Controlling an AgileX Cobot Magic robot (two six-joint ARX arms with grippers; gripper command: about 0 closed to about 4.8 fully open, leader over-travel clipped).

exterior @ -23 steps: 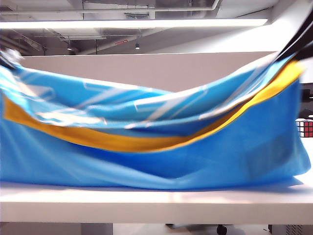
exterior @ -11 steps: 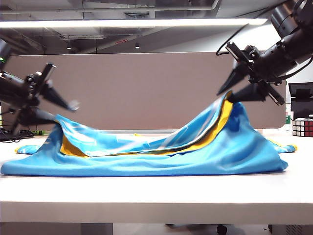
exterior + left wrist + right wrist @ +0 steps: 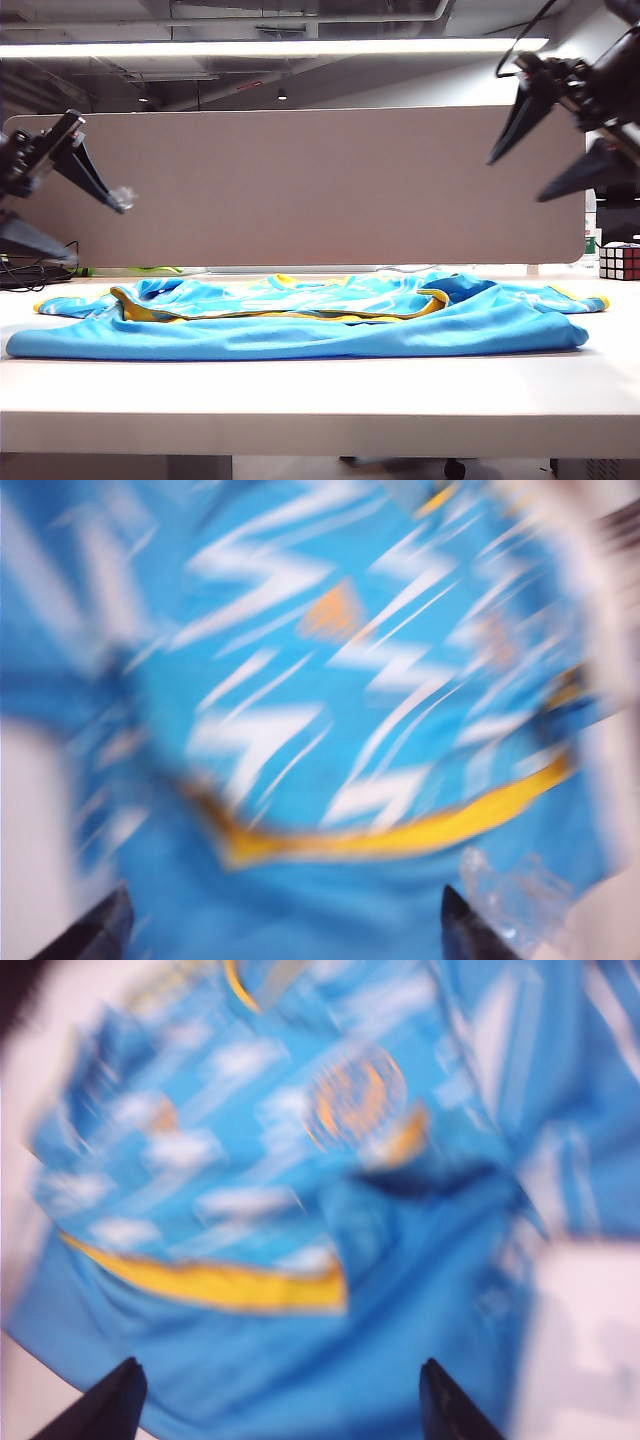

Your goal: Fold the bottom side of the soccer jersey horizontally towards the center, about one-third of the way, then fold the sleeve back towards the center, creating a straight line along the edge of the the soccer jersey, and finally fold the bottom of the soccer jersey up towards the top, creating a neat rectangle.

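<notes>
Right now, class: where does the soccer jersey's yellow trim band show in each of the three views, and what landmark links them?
Exterior view: yellow trim band runs low across the middle, on the soccer jersey.
Left wrist view: curving across the lower half.
Right wrist view: lower left of centre.
Shared landmark: the white table.

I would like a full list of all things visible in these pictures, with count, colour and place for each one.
soccer jersey: one, sky-blue with white streaks and yellow trim, lying flat across the middle of the table, held by nothing.
Rubik's cube: one, multicoloured, far right of the table, apart from the jersey.
table: one, white, across the exterior view.
partition panel: one, grey-beige, upright behind the table.
cables: a few, dark, far left on the table.
left gripper: one, black, raised above the jersey's left end, jaws open, empty.
right gripper: one, black, raised above the jersey's right end, jaws open, empty.
</notes>
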